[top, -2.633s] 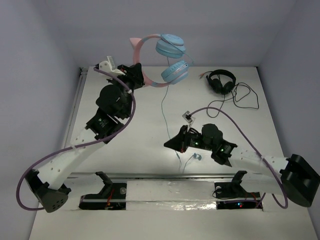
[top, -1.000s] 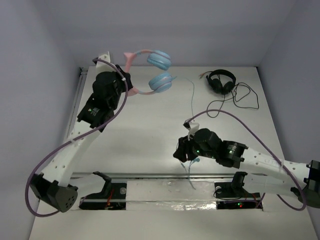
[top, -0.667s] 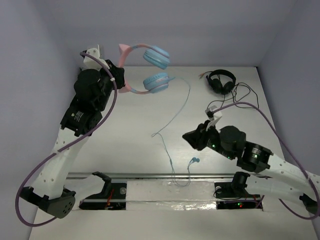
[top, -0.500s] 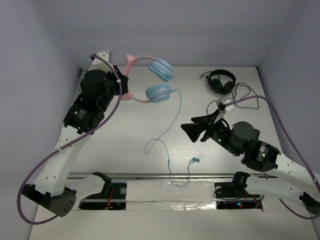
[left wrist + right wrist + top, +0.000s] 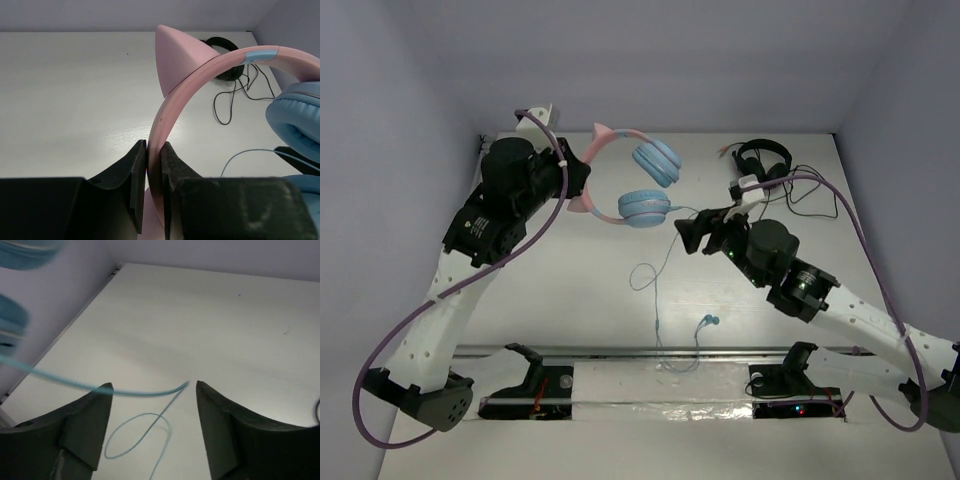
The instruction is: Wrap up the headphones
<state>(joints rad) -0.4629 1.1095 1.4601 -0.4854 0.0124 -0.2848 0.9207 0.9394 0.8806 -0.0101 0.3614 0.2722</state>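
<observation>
The left gripper is clamped on the pink headband and holds the headphones up in the air over the far-left part of the bench, with the ear cups hanging toward the middle. The thin blue cable drops from the lower cup, curls into a loose loop on the bench and runs on to the near edge, its plug lying just short of it. The right gripper has its jaws wide apart and holds nothing. In the right wrist view the cable crosses the gap between them, but I cannot tell whether it lies inside the jaws or beyond them.

The likely trouble is that the jaws close on air, since the cable is thin and slack. The headband sits in a narrow pinch, so a tug on the cable could swivel it or pull it free. The black headphones in the far-right corner trail their own cable close by, and that could get snagged.
</observation>
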